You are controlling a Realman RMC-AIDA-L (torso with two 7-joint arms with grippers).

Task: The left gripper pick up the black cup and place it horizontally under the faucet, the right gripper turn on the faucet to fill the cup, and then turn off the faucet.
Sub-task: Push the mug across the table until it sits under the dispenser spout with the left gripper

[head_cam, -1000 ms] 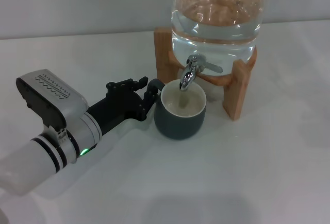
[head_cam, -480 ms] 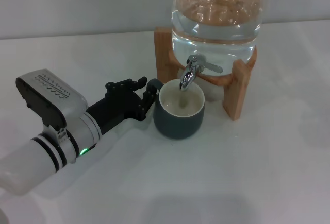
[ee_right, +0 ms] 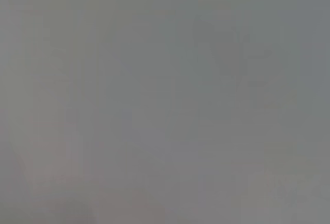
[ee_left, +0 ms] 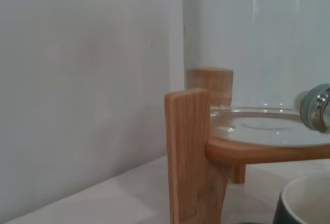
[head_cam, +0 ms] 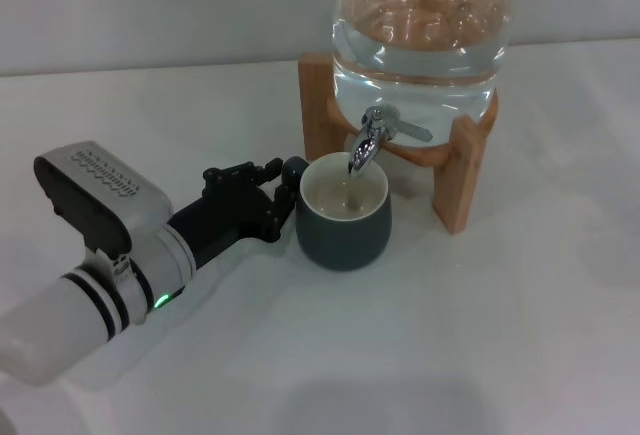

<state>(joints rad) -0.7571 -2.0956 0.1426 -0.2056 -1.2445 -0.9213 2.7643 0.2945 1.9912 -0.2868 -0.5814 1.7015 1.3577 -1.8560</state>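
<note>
The black cup stands upright on the white table, its cream inside open upward, directly under the spout of the chrome faucet. My left gripper comes in from the left and is opening around the cup's small handle on the cup's left side. In the left wrist view the cup's rim shows at a corner and part of the faucet at the edge. The faucet's lever points to the right. My right gripper is out of view; its wrist view shows only blank grey.
The clear water jug sits in a wooden stand right behind the cup; the stand's near leg stands in the middle of the left wrist view. The white table stretches in front and to the right. A pale wall lies behind.
My left gripper and the cup have slid a little to the left together; the cup still sits under the spout.
</note>
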